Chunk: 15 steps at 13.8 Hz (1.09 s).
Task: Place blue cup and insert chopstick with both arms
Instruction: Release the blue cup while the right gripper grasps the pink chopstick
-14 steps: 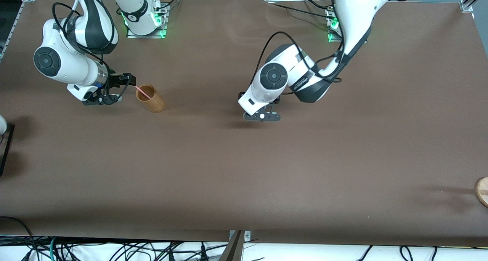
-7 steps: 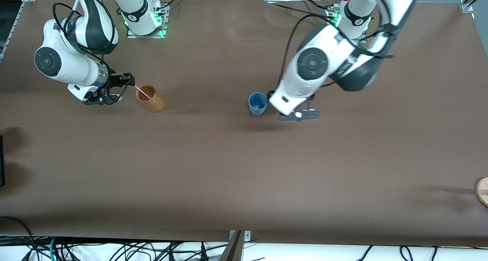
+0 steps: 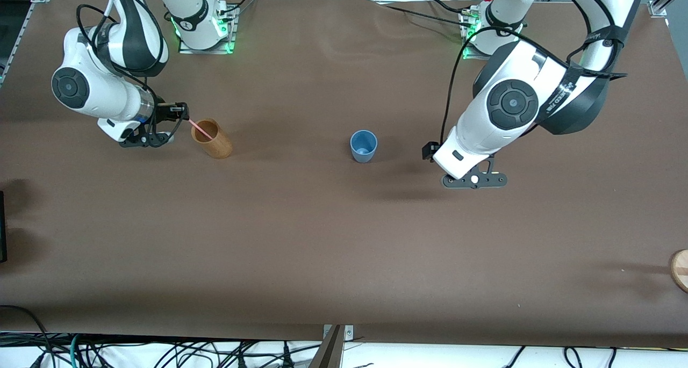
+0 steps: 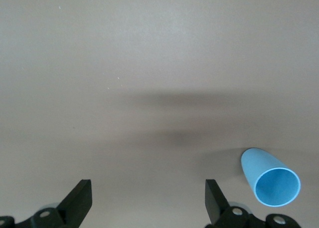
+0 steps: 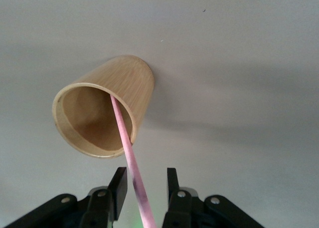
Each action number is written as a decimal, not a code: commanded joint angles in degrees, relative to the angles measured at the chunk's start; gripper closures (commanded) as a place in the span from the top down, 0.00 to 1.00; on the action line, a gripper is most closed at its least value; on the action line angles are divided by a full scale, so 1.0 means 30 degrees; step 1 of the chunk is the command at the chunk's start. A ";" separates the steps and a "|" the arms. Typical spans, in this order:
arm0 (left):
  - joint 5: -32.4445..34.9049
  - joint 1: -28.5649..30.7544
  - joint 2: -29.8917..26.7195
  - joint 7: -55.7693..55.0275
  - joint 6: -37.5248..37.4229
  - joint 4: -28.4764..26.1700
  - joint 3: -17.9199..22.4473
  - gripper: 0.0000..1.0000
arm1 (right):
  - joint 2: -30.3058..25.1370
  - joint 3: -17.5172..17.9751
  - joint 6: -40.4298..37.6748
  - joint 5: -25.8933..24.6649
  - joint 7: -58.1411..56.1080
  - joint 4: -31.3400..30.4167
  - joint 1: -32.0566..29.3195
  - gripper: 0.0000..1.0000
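A: Well, starting nearest the front camera: anything at the desk point(image 3: 344, 260) edge?

B: Only a tan round thing point(image 3: 680, 270), cut off by the frame at the left arm's end. Can't tell what.

A: Then the left tool point(image 3: 473, 180)?

B: Hanging over bare desk, between the middle and the left arm's end. Fingers point(image 4: 79, 200) spread wide, nothing between them.

A: And the blue cup point(image 3: 364, 146) relative to it?

B: Standing upright on the desk near the middle, mouth up, nothing inside. Well apart from the left tool, toward the right arm's end from it. Seen from the left wrist, lying off to one side of the fingers, outside the gap, not touched.

A: Next, toward the right arm's end?

B: A tan wooden cup point(image 3: 212, 138), upright, about as far from the front camera as the blue cup and well apart from it. Holding the chopstick point(image 3: 200, 130): lower end down inside, shaft leaning on the rim, upper end slanting out toward the right tool point(image 3: 173, 123).

A: Pinched, that chopstick?

B: Not quite. Seen from the right wrist, passing between the two fingers point(image 5: 119, 188), close against one, with a plain gap to the other. So fingers narrowly parted around the stick, not pressed onto it.

A: And where, that right tool?

B: Well above the desk, higher than the wooden cup, on its side toward the right arm's end.
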 commanded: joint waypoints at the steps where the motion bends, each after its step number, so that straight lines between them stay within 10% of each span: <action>1: 0.0490 0.0624 -0.0737 0.1478 -0.0274 -0.0270 -0.0185 1.00 | -0.0371 0.0076 0.0345 0.0411 0.0080 -0.0523 -0.0013 0.32; 7: 0.0168 0.2530 -0.1937 0.4207 -0.0419 -0.0270 -0.0303 1.00 | -0.0371 0.0368 0.0345 0.0411 0.0051 -0.0523 0.0016 0.05; 15: 0.0138 0.2971 -0.2114 0.4383 -0.2733 0.1019 -0.0332 1.00 | 0.0621 0.0340 -0.2485 0.0382 -0.0213 0.3097 0.0016 0.02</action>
